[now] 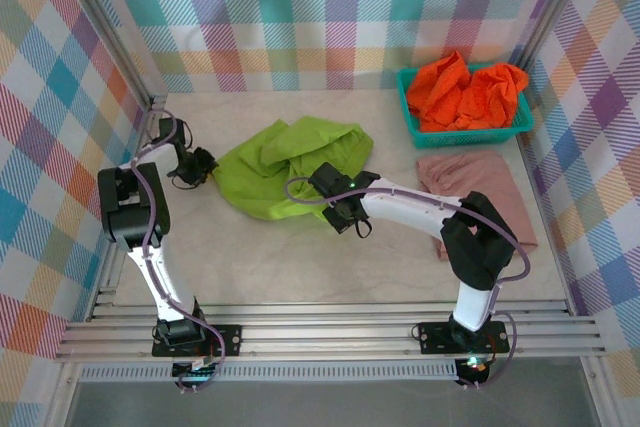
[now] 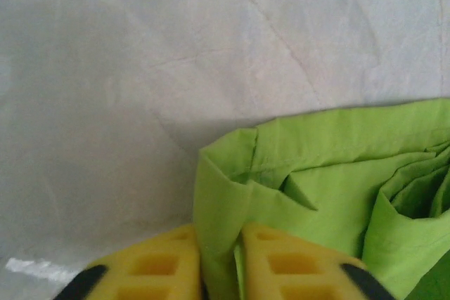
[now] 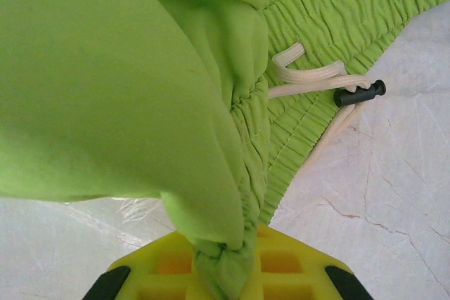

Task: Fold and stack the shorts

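Note:
The lime green shorts (image 1: 290, 162) lie crumpled in the middle of the table. At their left edge my left gripper (image 1: 205, 164) is shut on a fold of the green fabric (image 2: 221, 244), pinched between its yellow fingers (image 2: 158, 272). My right gripper (image 1: 340, 209) is shut on the elastic waistband (image 3: 225, 258) at the shorts' near right side, with the white drawstring (image 3: 309, 79) and its black toggle just beyond. The dusty pink shorts (image 1: 480, 197) lie folded flat at the right. The bright orange shorts (image 1: 465, 92) sit bunched in the teal basket (image 1: 412, 117).
The teal basket stands at the back right against the checked wall. Metal frame posts (image 1: 120, 57) and checked walls enclose the table on three sides. Bare table surface (image 1: 300, 267) lies in front of the green shorts.

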